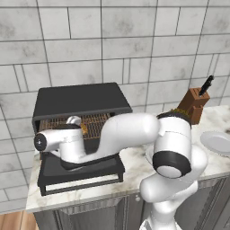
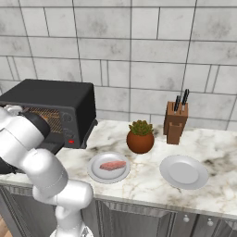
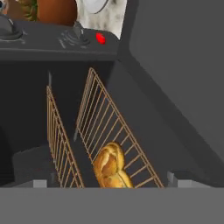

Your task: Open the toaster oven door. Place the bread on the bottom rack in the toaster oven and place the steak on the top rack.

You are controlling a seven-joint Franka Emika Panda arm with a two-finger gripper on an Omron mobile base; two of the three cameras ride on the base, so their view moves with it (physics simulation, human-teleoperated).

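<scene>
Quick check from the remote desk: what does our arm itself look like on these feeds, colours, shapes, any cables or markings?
The arm is made of glossy white, rounded tubular links with dark grey to black bands at the joints, ending in round capped ends. A dark disc sits on the wrist end cap. No cables or printed markings are visible. The jaws cannot be made out.

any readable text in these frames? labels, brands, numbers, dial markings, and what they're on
None readable.
Toaster oven control panel: faint pale marks ring the knob in the hand view, too blurred to read.
Red button: plain, no legend.
Knife block, the plate with the steak, the potted plant, and wall tiles: no lettering or signs.
</scene>
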